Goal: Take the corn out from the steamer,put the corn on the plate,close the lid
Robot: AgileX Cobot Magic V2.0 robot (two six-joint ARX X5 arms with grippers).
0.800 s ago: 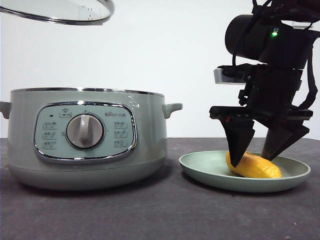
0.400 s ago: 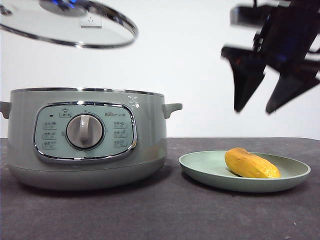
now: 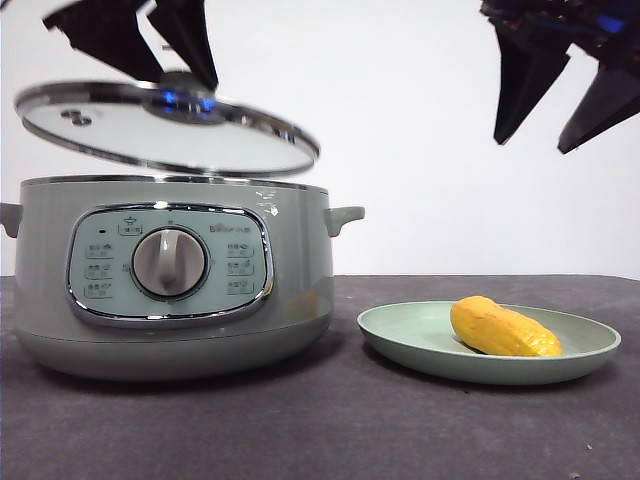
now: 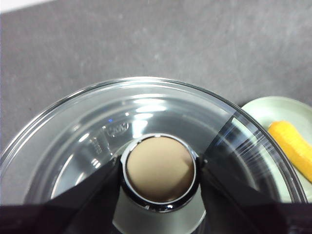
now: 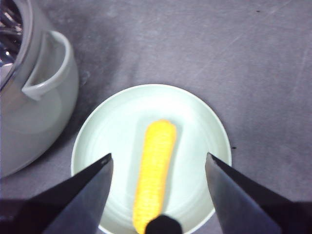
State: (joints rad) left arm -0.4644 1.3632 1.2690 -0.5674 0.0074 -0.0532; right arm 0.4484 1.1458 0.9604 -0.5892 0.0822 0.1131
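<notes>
Left claw (image 4: pixel 158 168) clenched on the knob (image 4: pixel 158 169) of the lid (image 3: pixel 165 125), held tilted just above the steamer (image 3: pixel 170 275). Right claw (image 3: pixel 565 95) spread and empty, high over the plate (image 3: pixel 400 340); the corn (image 3: pixel 503 328) lies on it, on the worktop (image 3: pixel 320 430).

Bright even light, glare on lid (image 3: pixel 170 130), blurred tool (image 3: pixel 565 85)

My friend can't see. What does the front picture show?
A black tool holds a clear glass lid tilted just above a big round sage-green steamer pot. Beside it, a shiny yellow-orange corn cob lies on a pale green plate, another black tool open above.
</notes>
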